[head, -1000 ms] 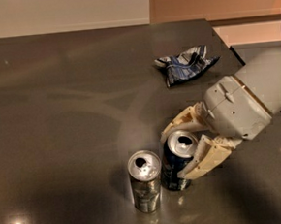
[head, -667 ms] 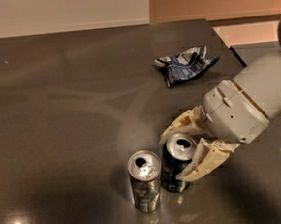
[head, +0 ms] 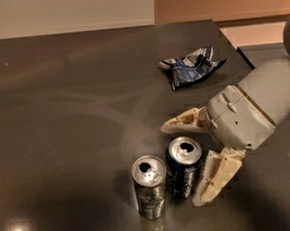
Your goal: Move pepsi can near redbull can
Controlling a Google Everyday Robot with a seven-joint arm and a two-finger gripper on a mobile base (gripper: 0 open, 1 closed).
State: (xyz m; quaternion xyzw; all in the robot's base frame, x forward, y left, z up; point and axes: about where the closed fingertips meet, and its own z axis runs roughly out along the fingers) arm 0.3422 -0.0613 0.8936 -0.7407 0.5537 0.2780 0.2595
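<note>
The pepsi can [head: 184, 177], dark blue with a silver top, stands upright on the dark table [head: 73, 93] near the front. The redbull can [head: 150, 190], silver-grey, stands upright right beside it on its left, almost touching. My gripper [head: 182, 164] comes in from the right and is open. Its cream fingers straddle the pepsi can: one finger [head: 183, 121] sits above and behind the can with a gap, and the other [head: 217, 177] lies close along the can's right side.
A crumpled blue-and-white chip bag [head: 190, 68] lies at the back right of the table. The table's right edge [head: 240, 55] runs close behind my arm, with a lighter floor beyond.
The fingers have spread slightly away from the pepsi can and the arm has barely moved. Both cans stay in place.
</note>
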